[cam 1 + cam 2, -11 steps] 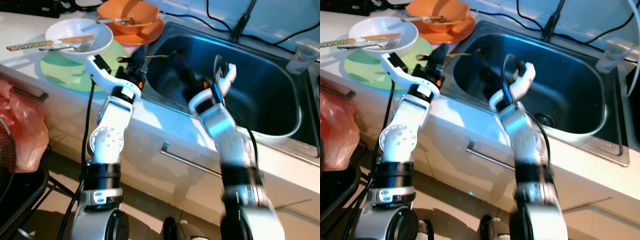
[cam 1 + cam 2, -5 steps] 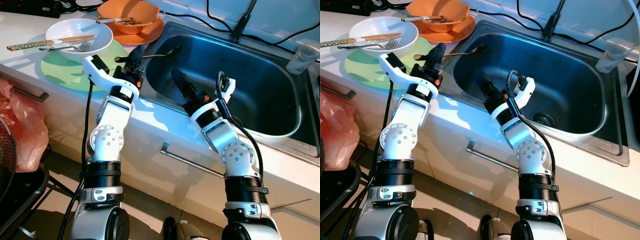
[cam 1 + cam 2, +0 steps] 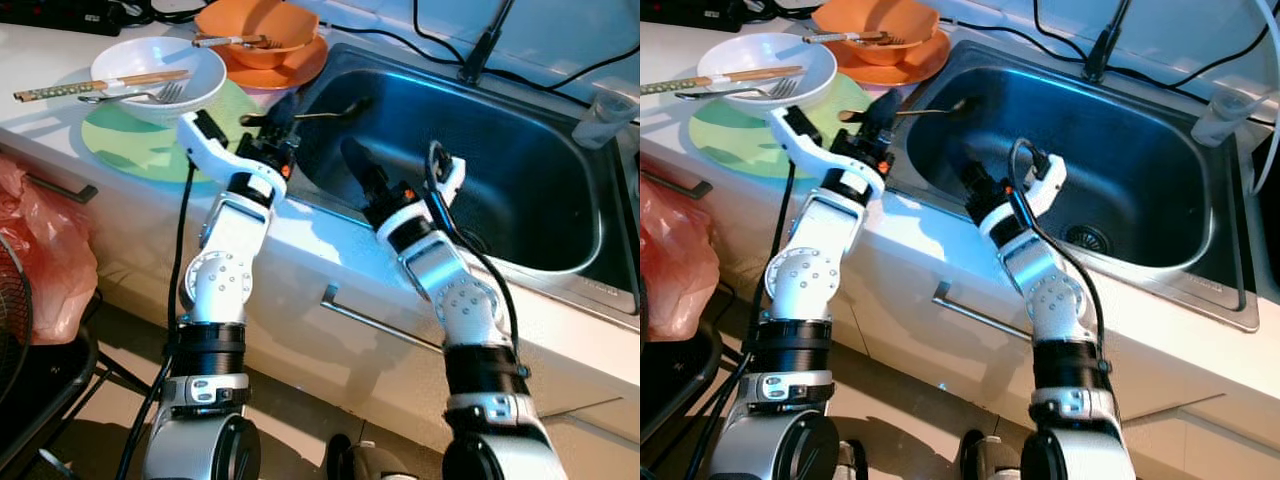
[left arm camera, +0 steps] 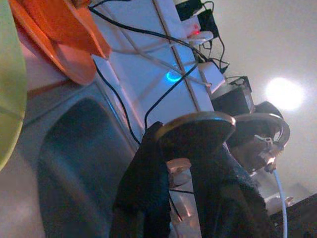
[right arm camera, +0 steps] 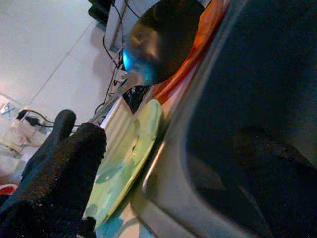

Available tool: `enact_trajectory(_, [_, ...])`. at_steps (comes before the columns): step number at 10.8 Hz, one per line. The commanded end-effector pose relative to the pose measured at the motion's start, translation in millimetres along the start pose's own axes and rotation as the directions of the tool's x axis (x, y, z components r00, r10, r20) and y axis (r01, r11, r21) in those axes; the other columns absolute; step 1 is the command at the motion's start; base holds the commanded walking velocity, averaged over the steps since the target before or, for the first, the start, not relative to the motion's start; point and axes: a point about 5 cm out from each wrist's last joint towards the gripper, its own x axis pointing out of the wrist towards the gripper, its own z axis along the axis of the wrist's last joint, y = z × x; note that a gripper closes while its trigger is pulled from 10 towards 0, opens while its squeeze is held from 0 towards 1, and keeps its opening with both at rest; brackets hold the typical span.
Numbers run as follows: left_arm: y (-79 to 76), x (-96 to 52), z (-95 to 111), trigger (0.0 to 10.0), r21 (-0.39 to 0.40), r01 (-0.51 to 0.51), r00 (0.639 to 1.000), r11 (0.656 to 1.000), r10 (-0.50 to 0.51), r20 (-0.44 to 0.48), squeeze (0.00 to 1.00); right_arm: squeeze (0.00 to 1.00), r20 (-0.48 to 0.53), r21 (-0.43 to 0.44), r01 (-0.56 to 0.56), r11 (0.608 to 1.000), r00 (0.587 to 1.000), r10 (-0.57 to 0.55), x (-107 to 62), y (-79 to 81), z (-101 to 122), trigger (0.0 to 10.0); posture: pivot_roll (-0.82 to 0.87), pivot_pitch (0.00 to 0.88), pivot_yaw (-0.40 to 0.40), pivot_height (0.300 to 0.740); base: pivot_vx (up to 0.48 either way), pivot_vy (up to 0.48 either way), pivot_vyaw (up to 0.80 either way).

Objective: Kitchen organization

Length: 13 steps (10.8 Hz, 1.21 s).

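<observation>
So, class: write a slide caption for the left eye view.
Left gripper holds a spoon over the sink rim; right gripper reaches into the basin.

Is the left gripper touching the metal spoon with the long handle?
Touching: in the left wrist view the left gripper has both black fingers closed around the metal spoon.

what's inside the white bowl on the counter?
The white bowl holds a fork lying inside, tines toward the sink side, with chopsticks laid across its rim. Part of the bowl's floor is hidden beneath them; no food is visible.
</observation>
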Motion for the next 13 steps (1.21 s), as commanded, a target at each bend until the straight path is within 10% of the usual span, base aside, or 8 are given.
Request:
enact_trajectory(1, [-19.0, 6.5, -21, 0.0, -0.056, 0.056, 0.998, 0.997, -0.058, -0.039, 0.0, 0.0, -0.002, 0.071, -0.102, 0.992, 0.995, 0.103, 22.9, 33.3, -16, 10.0, 0.0, 0.16, -0.087, 0.74, 0.0, 0.0, 0.0])
enact_trajectory(13, [-24.3, 6.7, -27, 0.0, -0.084, 0.055, 0.997, 0.995, -0.06, -0.056, 0.0, 0.0, -0.003, 0.067, -0.167, 0.984, 0.986, 0.168, 61.3, 50.8, -22, 10.0, 0.02, 0.181, -0.089, 0.74, 0.0, 0.0, 0.0])
